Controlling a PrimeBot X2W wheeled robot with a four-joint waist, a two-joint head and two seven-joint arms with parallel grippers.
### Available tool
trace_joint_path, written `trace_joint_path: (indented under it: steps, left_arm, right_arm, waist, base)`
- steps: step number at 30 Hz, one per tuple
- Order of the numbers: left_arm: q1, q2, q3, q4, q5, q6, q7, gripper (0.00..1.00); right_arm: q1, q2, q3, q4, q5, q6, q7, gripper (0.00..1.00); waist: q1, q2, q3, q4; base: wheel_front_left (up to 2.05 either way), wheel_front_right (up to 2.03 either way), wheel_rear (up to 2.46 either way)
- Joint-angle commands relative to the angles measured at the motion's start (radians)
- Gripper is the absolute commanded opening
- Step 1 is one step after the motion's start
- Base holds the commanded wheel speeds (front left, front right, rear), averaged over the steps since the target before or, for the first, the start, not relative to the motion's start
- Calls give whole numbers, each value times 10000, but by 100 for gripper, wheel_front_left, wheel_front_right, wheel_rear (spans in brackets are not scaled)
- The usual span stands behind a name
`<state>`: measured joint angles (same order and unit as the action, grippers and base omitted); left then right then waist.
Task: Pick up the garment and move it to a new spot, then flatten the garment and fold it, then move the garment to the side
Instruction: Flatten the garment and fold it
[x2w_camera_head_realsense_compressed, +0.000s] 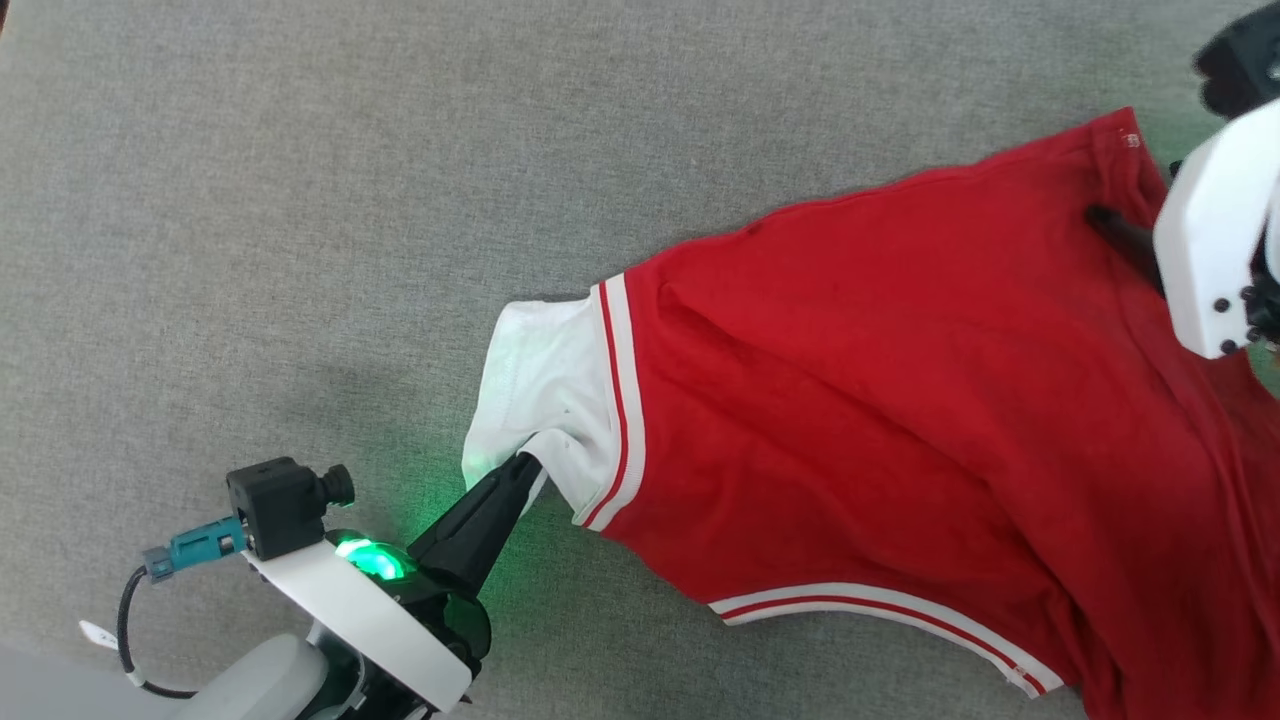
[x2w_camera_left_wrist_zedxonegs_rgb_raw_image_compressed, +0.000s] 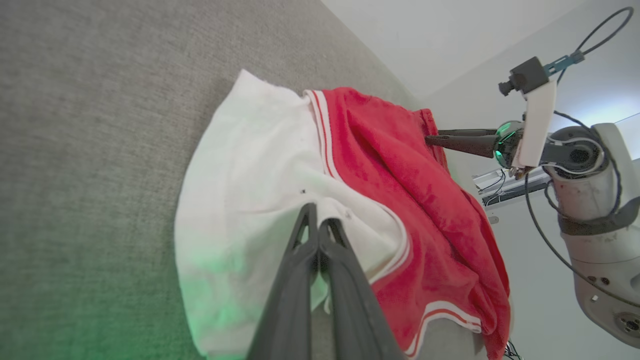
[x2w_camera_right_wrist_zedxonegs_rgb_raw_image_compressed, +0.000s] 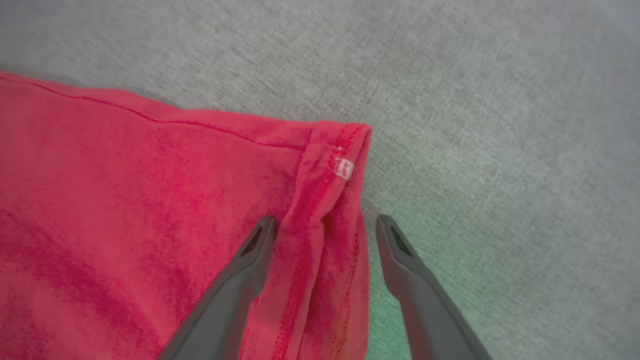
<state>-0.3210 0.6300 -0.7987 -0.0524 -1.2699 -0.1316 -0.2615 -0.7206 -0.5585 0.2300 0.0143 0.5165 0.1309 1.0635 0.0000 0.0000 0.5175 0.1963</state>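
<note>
The garment (x2w_camera_head_realsense_compressed: 900, 380) lies at the right of the grey fabric surface (x2w_camera_head_realsense_compressed: 300, 200), its white sleeve pinched by the left gripper (x2w_camera_head_realsense_compressed: 525, 468), likely for pulling flat, while the right gripper (x2w_camera_right_wrist_zedxonegs_rgb_raw_image_compressed: 325, 225), spread, straddles its far red corner.

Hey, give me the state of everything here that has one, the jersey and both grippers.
garment: lying rumpled on the grey surface, not folded, white sleeve showing at one end.
left gripper: shut on the white sleeve.
right gripper: open, straddling the red hem corner.
</note>
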Motion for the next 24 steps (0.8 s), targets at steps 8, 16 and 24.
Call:
trace_joint_path:
  steps: [8,16,24]
  left_arm:
    - [-166,-146,-34,125,-120,22,-48,0]
    - [-743,99,-352,556,-64,22,-48,0]
    - [-2745,472,-122,828,-699,23,-3,0]
  right_arm:
    - [-24,-265,1456,1220,573,1,340,17]
    - [-772,99,788,1855,831,-5,-1338,0]
    - [-1808,927,-1014,3037,796,-4,-3574,0]
  waist:
    - [0,0,73,10]
    - [0,0,-452,-255]
    - [0,0,-1080,-736]
  base:
    - [0,0,0]
    - [0,0,0]
    - [0,0,0]
